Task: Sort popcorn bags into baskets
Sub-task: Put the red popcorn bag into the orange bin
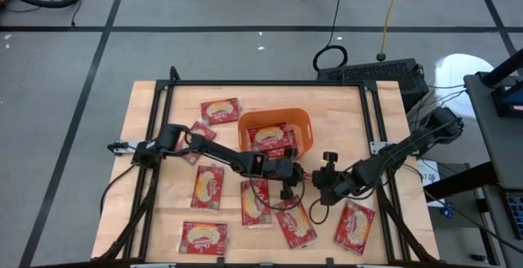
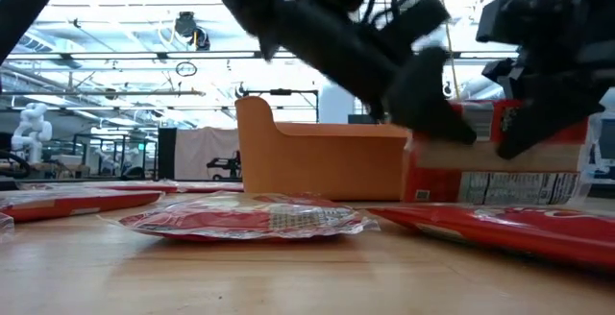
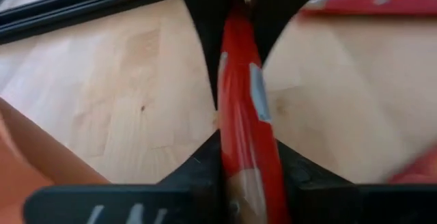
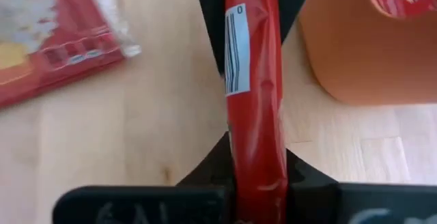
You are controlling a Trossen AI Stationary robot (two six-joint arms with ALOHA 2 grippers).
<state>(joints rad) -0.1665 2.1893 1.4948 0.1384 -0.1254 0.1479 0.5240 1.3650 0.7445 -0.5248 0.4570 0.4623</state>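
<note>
Both claws are on one popcorn bag point(image 4: 251, 74) edge-on just beside the orange basket point(image 1: 304, 126): left claw point(image 3: 239, 176) opening, right claw point(image 4: 256, 176) clamped. You'll find it light, floppy, crinkly; grip the flat sealed edge.

Evenly bright from overhead, with only soft, short shadows on the table point(image 1: 163, 129) under the arms. In the low view, strong backlight from ceiling lamps point(image 2: 192, 36) behind the orange basket point(image 2: 322, 161), turning the arms into dark, motion-smeared shapes. Blurred and too close in both wrist views: red packet point(image 3: 242, 108) soft-edged, wood grain hazy beside it.
</note>
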